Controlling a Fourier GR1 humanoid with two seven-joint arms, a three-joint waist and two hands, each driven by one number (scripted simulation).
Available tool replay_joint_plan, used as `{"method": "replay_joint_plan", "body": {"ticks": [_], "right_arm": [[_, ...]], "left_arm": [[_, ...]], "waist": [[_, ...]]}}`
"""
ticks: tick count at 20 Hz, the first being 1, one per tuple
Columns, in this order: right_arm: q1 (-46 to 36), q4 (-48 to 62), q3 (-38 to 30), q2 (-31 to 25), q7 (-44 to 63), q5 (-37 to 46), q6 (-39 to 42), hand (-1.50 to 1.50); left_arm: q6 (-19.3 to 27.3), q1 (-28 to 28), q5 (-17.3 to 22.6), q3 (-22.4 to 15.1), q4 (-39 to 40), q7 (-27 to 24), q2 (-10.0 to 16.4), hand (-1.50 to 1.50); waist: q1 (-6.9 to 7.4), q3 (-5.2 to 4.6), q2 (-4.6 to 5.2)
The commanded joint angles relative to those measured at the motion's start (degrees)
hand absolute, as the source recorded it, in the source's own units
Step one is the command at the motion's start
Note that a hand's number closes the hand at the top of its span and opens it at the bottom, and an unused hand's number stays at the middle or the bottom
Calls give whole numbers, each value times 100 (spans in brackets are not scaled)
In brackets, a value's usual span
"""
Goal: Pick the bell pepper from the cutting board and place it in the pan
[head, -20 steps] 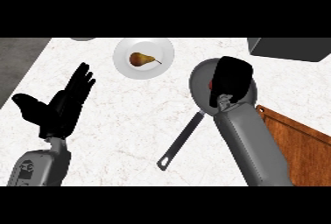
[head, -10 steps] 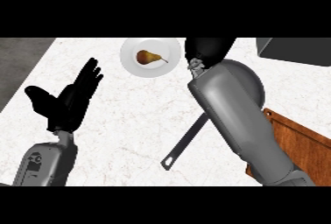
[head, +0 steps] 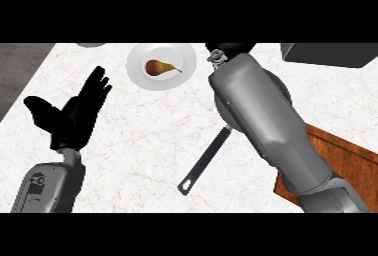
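Observation:
My right forearm (head: 258, 115) reaches from the lower right up across the counter. Only a black bit of my right hand (head: 230, 48) shows at the scene's top edge, beside the white plate. The forearm covers most of the pan's bowl, and the pan's dark handle (head: 204, 164) sticks out toward the lower left. No bell pepper shows anywhere. The brown cutting board (head: 353, 165) lies at the right, partly under the arm. My left hand (head: 72, 111) rests open at the left, fingers up, holding nothing.
A white plate (head: 140, 75) with a brown pear (head: 158, 67) sits at the far middle. A dark grey box-like object (head: 332, 54) stands at the far right. A dark floor strip (head: 18, 70) runs past the counter's left edge.
My right arm has swung from over the pan toward the far edge, so the hand is now mostly out of view and the pan's bowl is mostly covered. The left hand has hardly moved.

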Motion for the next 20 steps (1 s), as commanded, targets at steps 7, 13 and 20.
{"method": "replay_joint_plan", "body": {"ticks": [7, 13, 20], "right_arm": [[469, 324, -252, 69, 985, 338, -1414, 150], [1400, 452, -444, 70, 216, 344, -2510, 150], [1709, 1309, -1025, 69, -786, 198, -3582, 150]], "left_arm": [[26, 204, 99, 338, 37, -75, 161, 0], [122, 315, 82, 293, -229, 59, 83, 0], [-143, 803, 163, 388, -336, -220, 200, 0]], "waist": [[-486, 15, -76], [-552, 22, -84], [-546, 19, -86]]}}
